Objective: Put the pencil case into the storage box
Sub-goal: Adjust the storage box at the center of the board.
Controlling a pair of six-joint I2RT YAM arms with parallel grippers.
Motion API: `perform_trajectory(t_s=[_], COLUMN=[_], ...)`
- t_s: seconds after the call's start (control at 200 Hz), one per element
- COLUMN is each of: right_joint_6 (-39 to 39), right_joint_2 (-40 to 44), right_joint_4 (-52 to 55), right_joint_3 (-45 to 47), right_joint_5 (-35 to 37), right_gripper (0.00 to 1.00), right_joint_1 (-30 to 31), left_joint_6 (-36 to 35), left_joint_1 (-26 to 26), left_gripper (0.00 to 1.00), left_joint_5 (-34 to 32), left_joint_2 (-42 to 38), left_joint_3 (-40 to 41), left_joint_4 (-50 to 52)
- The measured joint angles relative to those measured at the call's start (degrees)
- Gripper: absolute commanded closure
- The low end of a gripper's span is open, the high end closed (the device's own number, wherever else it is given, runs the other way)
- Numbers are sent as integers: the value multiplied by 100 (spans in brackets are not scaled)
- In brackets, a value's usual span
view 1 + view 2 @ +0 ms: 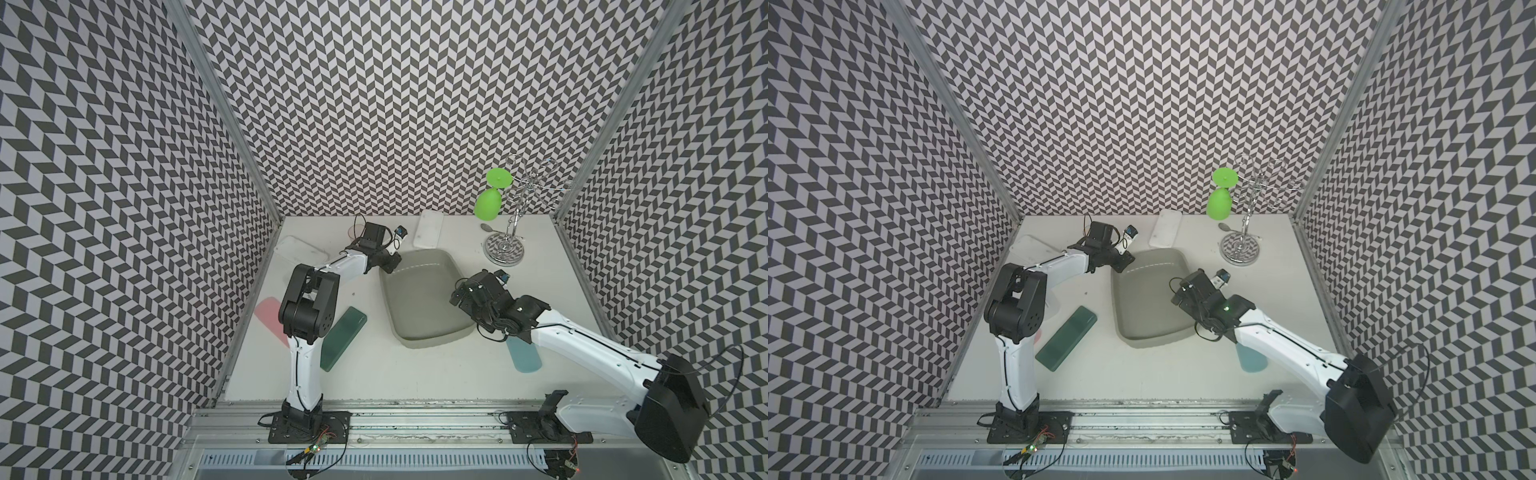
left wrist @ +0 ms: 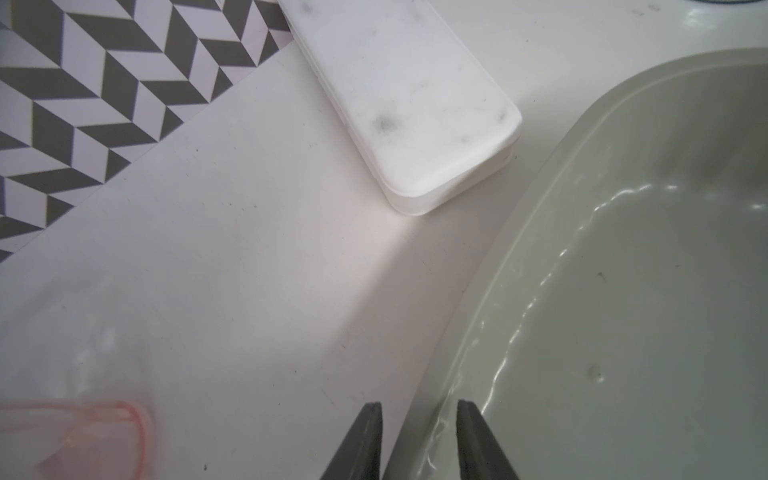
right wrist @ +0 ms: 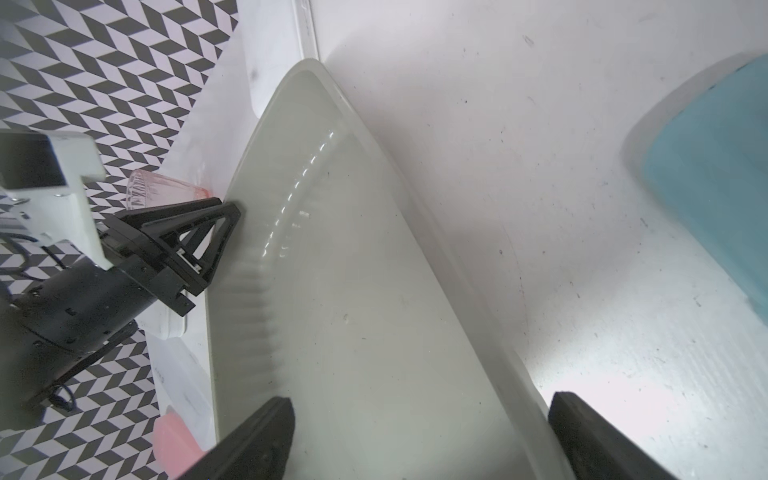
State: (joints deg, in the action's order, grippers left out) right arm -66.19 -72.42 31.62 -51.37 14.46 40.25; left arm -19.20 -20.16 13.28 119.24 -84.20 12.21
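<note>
**Storage box and grippers, top and wrist views.** The storage box (image 1: 419,307) is shown at the middle of the table (image 1: 415,374). The left gripper (image 2: 419,415) is placed at the box's far corner on the robot's left. Its jaws are drawn narrow with the flared rim between them; whether the rim is pinched cannot be told. The right gripper (image 3: 419,399) is spread wide astride the box's rim on the robot's right, and nothing is held.

All pencil cases are seen outside the box:
- The white pencil case (image 1: 428,235) lies just beyond its far edge.
- The dark green pencil case (image 1: 343,338) and, farther out, the pink pencil case (image 1: 270,316) lie to its left.
- The blue pencil case (image 1: 523,357) lies beside its near right corner.
</note>
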Motion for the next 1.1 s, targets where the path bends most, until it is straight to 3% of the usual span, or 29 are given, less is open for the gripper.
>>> perform_trajectory(t_s=[0.28, 0.541, 0.801, 1.097], right_joint_6=[992, 2006, 3276, 4387], right_joint_2=[-348, -1239, -2844, -3613], right_joint_4=[-387, -883, -758, -787], right_joint_3=[164, 170, -1333, -2323], right_joint_5=[9, -595, -946, -1353], right_gripper=[0, 0, 0, 0], right_joint_1=[-544, -1414, -2024, -2251], left_joint_6=[837, 1331, 1825, 2697], left_joint_1=[-46, -238, -422, -787], left_gripper=[74, 76, 76, 76], left_joint_5=[-389, -826, -1458, -1799], left_joint_2=[-457, -962, -1493, -1725], left_joint_3=[407, 879, 1386, 1825], left_joint_4=[313, 645, 1187, 1749])
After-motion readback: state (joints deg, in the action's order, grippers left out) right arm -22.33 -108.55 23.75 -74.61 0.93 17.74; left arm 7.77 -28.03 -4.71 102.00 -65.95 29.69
